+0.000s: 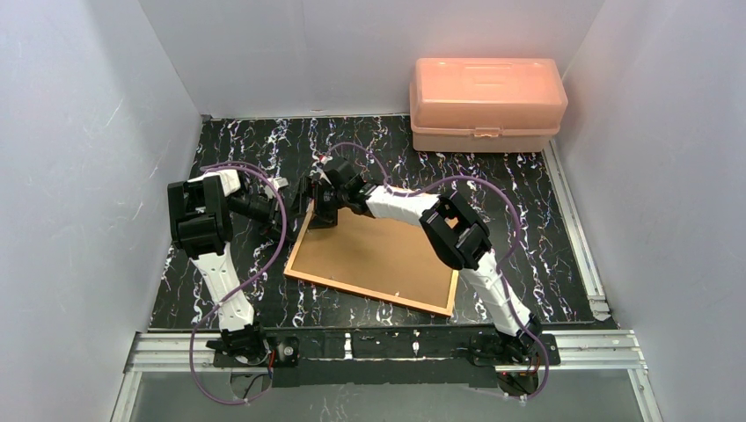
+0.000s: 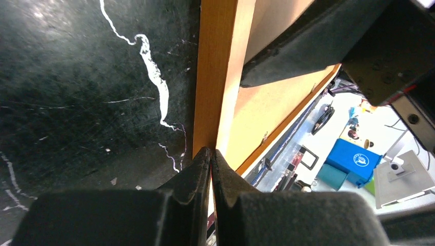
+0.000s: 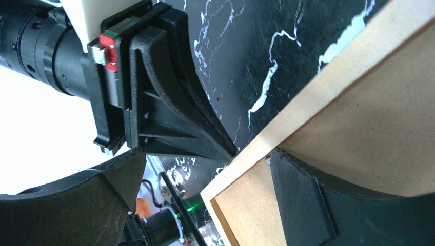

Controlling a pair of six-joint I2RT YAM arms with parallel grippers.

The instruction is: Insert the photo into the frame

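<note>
Two grippers meet at the far-left corner of the frame (image 2: 218,77), mid-worktop (image 1: 528,237).
Left gripper (image 2: 211,154) is pinched narrow, tips touching the frame's outer edge. The frame lies back-up, board (image 1: 378,251) inside. Right gripper (image 1: 321,214) is spread wide across the rail, one finger (image 3: 302,200) on the board.

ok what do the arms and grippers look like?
Left arm and right arm: white links, black joint blocks, a purple cable looping along each. Left gripper and right gripper: matte black tapered fingers; red-green tab on the left's base.
</note>
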